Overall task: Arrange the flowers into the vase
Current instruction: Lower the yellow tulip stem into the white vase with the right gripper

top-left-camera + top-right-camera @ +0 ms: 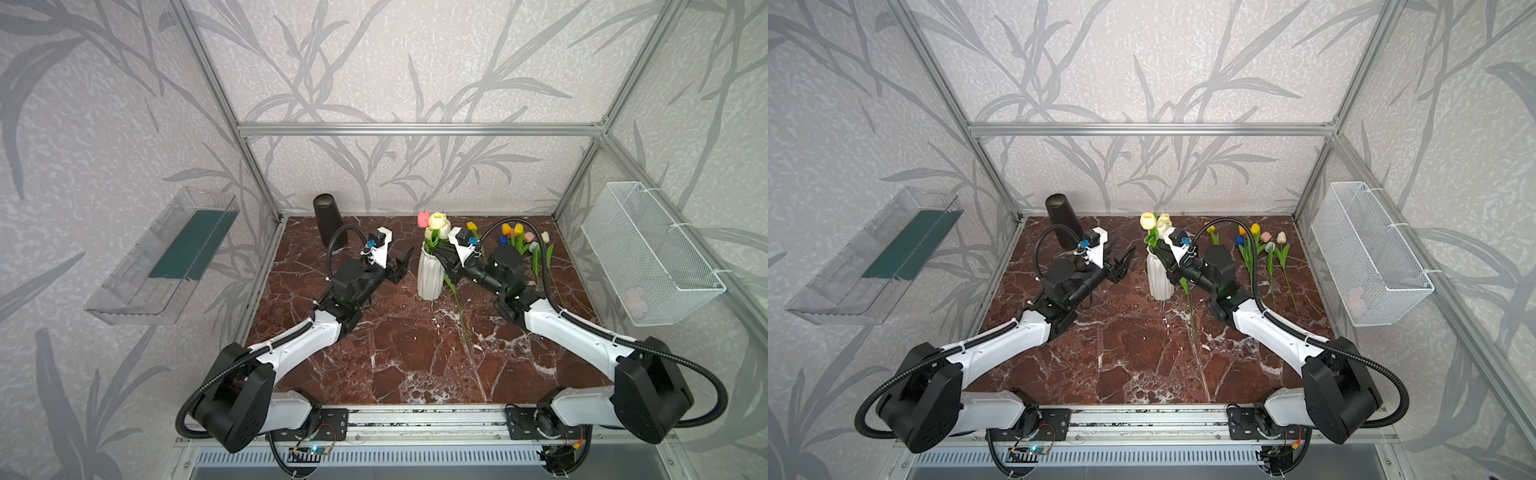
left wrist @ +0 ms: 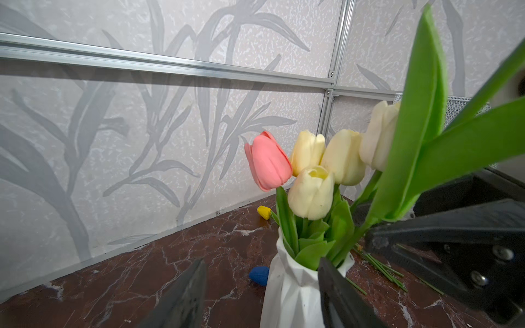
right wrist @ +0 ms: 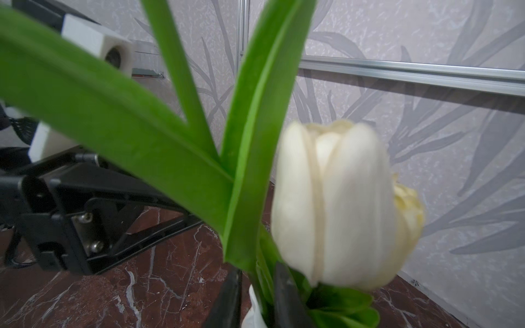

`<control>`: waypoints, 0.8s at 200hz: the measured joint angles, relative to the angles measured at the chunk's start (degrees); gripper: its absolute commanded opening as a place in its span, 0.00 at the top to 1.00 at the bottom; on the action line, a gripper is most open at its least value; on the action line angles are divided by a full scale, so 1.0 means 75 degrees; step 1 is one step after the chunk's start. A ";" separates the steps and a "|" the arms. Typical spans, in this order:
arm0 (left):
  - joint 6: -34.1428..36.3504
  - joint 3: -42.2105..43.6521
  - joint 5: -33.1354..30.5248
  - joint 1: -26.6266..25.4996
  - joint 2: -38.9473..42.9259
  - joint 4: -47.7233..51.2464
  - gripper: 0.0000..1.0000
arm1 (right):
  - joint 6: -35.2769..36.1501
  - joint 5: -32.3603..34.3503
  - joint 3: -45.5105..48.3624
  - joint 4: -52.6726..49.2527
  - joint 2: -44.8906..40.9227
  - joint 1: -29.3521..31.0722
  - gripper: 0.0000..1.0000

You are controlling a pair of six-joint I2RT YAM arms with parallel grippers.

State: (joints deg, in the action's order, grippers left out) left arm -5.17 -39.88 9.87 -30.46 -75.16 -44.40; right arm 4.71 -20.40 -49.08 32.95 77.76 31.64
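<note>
Five flowers (image 2: 311,193) stand in the white vase (image 1: 428,278): one pink and four cream, their lower stems hidden inside it. The right gripper (image 3: 257,284) sits at the vase mouth, its fingers a narrow gap apart with a green stem between them. A blurred cream head fills that view, so I cannot tell whether they pinch the stem. Right of the vase lie eight loose tulips (image 1: 1255,228), partly hidden behind the right arm (image 1: 1246,316). The left gripper (image 1: 405,264) hangs just left of the vase, jaws well apart and empty.
</note>
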 measured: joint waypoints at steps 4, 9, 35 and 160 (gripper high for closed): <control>0.0000 0.0050 -0.0006 0.0000 0.0029 -0.0003 0.36 | -0.0015 -0.0026 -0.0017 0.0000 0.0000 0.0006 0.78; -0.0003 0.0108 -0.0023 0.0000 0.0061 -0.0006 0.36 | -0.0020 -0.0061 -0.0050 -0.0006 0.0000 0.0015 0.78; -0.0015 0.0391 -0.0114 0.0000 0.0128 0.0006 0.36 | -0.0029 -0.0152 -0.0181 -0.0079 0.0003 0.0073 0.84; -0.0119 0.0653 -0.0137 0.0000 0.0122 -0.0181 0.34 | 0.0370 0.0586 -0.0877 -0.1268 0.0146 0.0134 1.00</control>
State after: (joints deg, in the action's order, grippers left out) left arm -6.07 -34.98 8.84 -30.46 -74.24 -45.76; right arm 7.49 -16.01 -55.66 23.44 78.85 32.64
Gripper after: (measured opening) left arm 0.655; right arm 0.053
